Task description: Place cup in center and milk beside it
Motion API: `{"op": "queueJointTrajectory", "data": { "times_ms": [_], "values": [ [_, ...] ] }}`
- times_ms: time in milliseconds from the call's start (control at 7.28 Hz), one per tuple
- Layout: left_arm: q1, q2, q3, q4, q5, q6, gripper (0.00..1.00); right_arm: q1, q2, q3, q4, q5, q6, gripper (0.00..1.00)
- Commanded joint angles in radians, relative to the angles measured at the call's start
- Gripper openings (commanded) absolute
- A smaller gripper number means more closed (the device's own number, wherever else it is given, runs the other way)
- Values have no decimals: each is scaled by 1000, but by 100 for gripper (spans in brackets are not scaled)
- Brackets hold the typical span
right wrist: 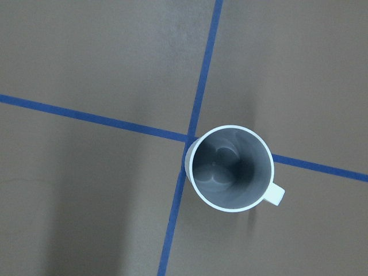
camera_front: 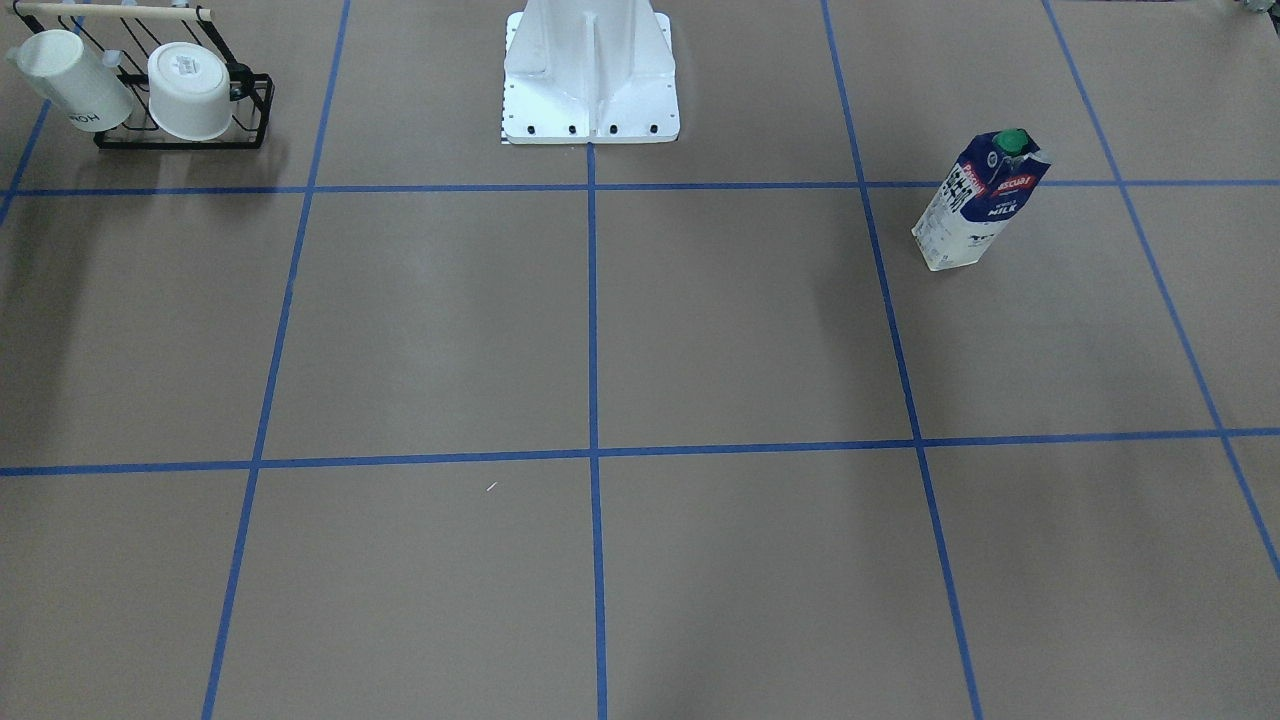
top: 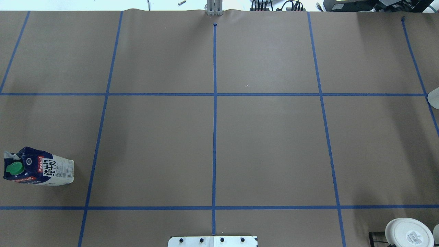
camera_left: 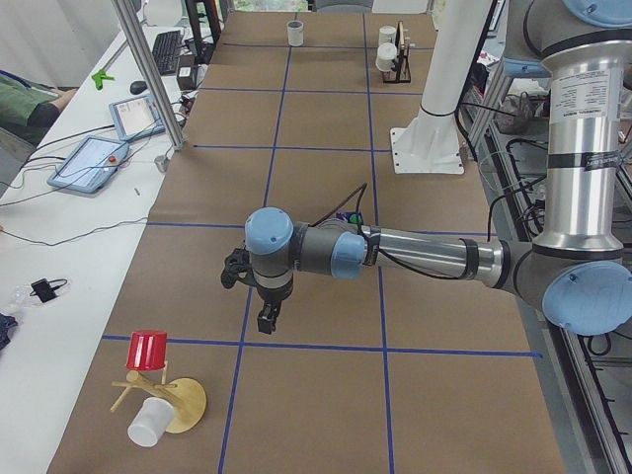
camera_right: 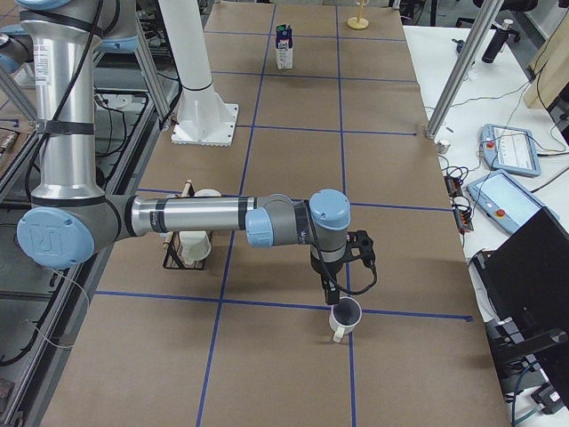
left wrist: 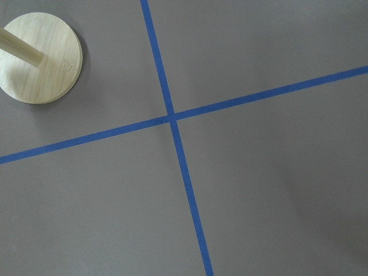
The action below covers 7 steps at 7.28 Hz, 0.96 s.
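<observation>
Cup [right wrist: 230, 168] upright, mouth up, grey inside, sitting right on a blue tape crossing [right wrist: 187, 138] at the table's right end; handle toward lower right in the right wrist view. Seen from the right end, the cup [camera_right: 345, 316] is just below the right gripper [camera_right: 332, 298], whose fingers point down at the rim's far side. No contact; cannot tell whether that claw is spread or pressed together. Milk carton [camera_front: 978, 205] upright, green cap on top, alone in a grid square on the table [camera_front: 700, 330] toward the left end, well apart from the cup; it also shows in the overhead view [top: 39, 167]. Left gripper [camera_left: 265, 324] hangs over bare paper near another tape crossing, fingers down; its claw state cannot be told either. Wooden stand [camera_left: 168, 400] with a red cup [camera_left: 148, 350] lies near it. Wire rack [camera_front: 185, 125] holds two white cups.
</observation>
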Motion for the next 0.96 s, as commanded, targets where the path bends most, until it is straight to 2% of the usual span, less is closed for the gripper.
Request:
{"op": "queueJointTrajectory", "data": {
  "times_ms": [0,137,412,550,687,824],
  "values": [
    [-2,-11,-26,-1,2,-2,99,0,-4,-3,192,-3,7,100],
    [-2,-26,-25,0,9,-5,99,0,-7,-21,260,-1,12,100],
    [-2,-76,-28,-3,6,-8,99,0,0,-24,286,6,59,100],
    [-2,-115,-16,-48,8,-5,99,0,-10,-21,301,-1,69,100],
    [-3,-109,18,-146,8,-11,99,0,-12,-26,322,-23,49,100],
    [-3,-95,27,-182,5,-9,99,-3,-38,-32,360,-23,35,100]
  ]
}}
